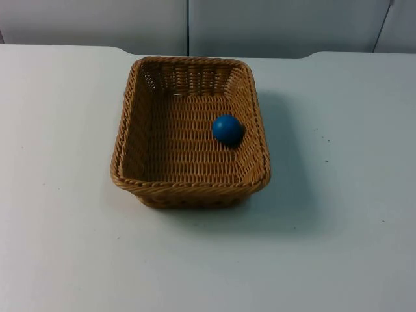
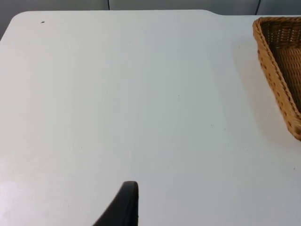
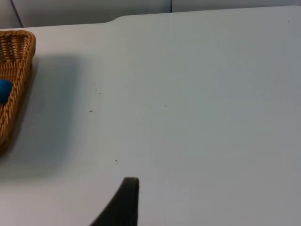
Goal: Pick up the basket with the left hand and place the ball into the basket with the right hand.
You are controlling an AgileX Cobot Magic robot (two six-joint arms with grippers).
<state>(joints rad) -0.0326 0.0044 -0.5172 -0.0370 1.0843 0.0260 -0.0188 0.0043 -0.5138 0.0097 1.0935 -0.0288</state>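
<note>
Judging from here, I count the task done: the small blue ball (image 1: 227,129) lies inside the rectangular woven wicker basket (image 1: 190,187) on the white worktop (image 1: 58,195), both grippers waiting apart, their opening untellable.

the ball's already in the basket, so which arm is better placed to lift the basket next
Left, probably. The left wrist view has the basket well away from its fingertip, an open rim wall facing it. The ball lies against the wall on the right arm's side. Both arms wait off the basket.
</note>
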